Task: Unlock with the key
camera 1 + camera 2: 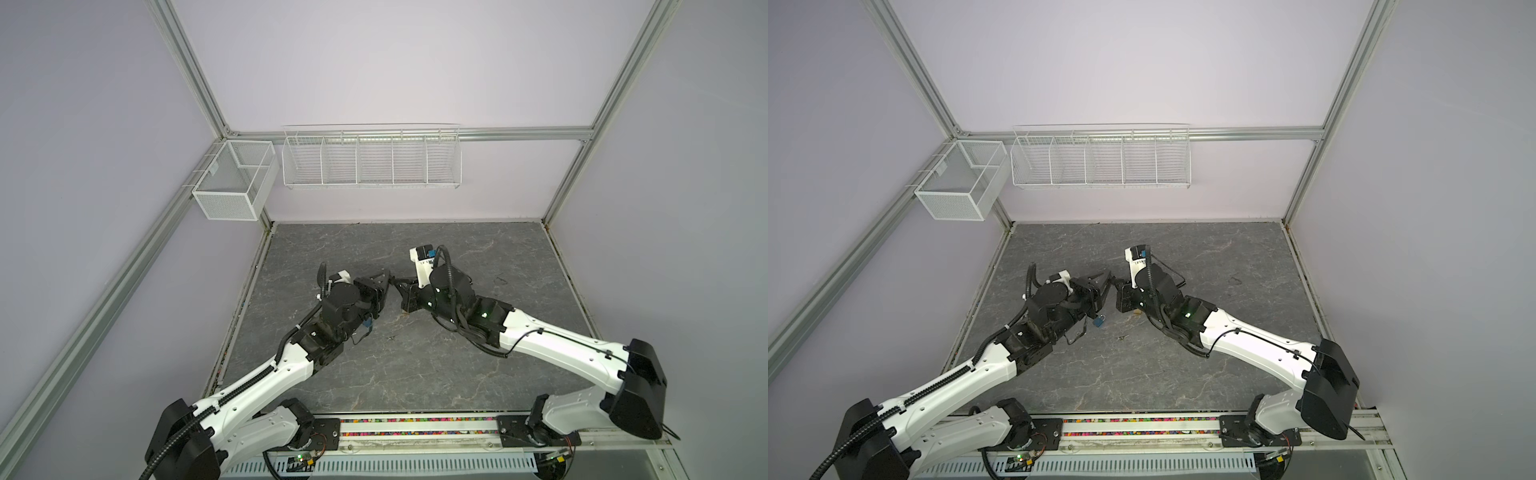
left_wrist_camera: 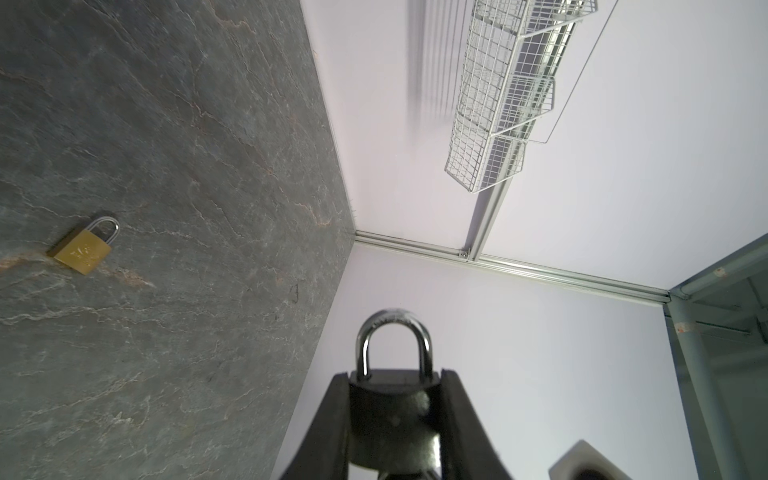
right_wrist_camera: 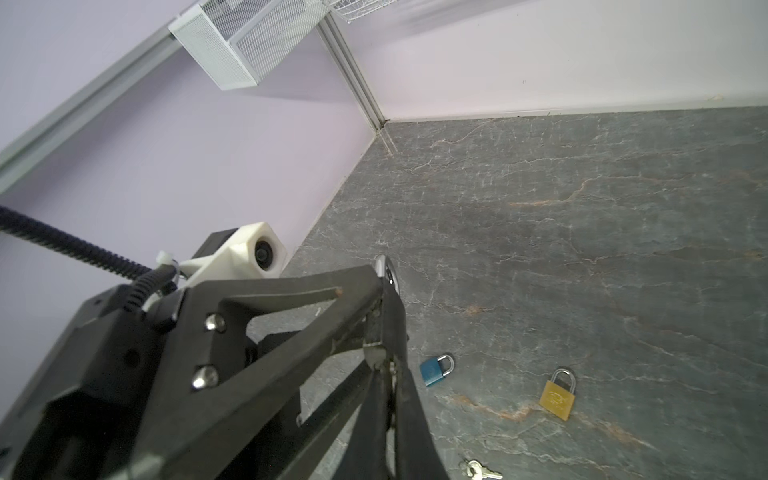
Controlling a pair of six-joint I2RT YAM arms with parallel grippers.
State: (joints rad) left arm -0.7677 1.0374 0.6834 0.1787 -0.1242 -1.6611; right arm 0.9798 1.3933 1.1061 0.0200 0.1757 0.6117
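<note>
A dark padlock [image 2: 392,411] with a silver shackle [image 2: 392,328] is clamped by its body between the fingers of my left gripper [image 2: 394,376], held off the table. In both top views the left gripper [image 1: 387,277] [image 1: 1108,277] meets the right gripper [image 1: 400,283] [image 1: 1119,285] tip to tip over the middle of the table. My right gripper [image 3: 384,365] is shut on a small silver key [image 3: 375,353], which points into the end of the padlock away from the shackle. The keyhole itself is hidden by the fingers.
A blue padlock [image 3: 434,370] [image 1: 1099,321], a brass padlock [image 3: 557,395] [image 2: 83,249] and a loose key [image 3: 482,471] [image 1: 1122,338] lie on the grey stone tabletop [image 1: 415,374]. White wire baskets [image 1: 370,162] [image 1: 235,178] hang on the back wall.
</note>
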